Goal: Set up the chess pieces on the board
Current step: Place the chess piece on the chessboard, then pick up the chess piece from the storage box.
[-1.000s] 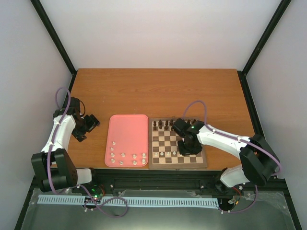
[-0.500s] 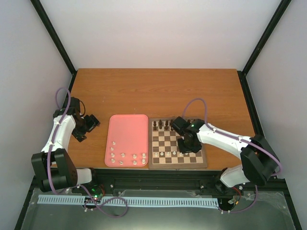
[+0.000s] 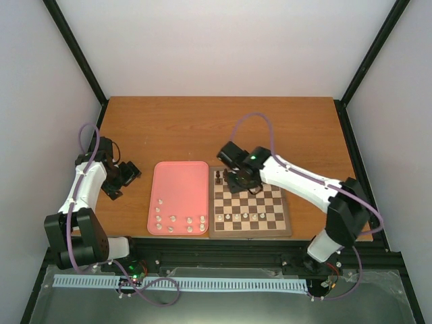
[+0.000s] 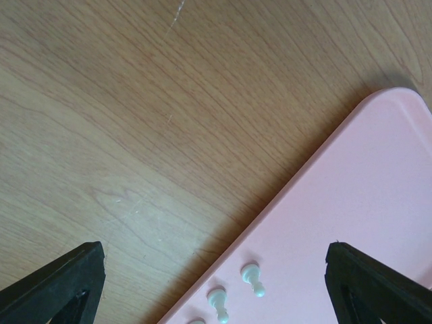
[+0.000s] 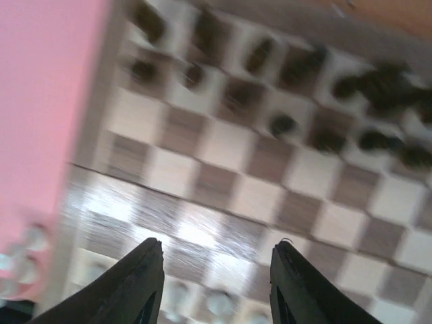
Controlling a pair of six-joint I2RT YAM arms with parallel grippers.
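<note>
Chess pieces wait mostly at the near end of the pink tray, with a few cream ones standing in the second-nearest row of the board. Your right gripper hangs spread and empty over the board's far left, just above the dark pieces. The left gripper is also spread and holds nothing, left of the tray. Carry the right arm high past those dark men, then drop straight onto one tray piece at the board side, since its neighbours stand close. A second ago that arm sat low over the board's near right; it has since swung away, and its jaws have widened.
</note>
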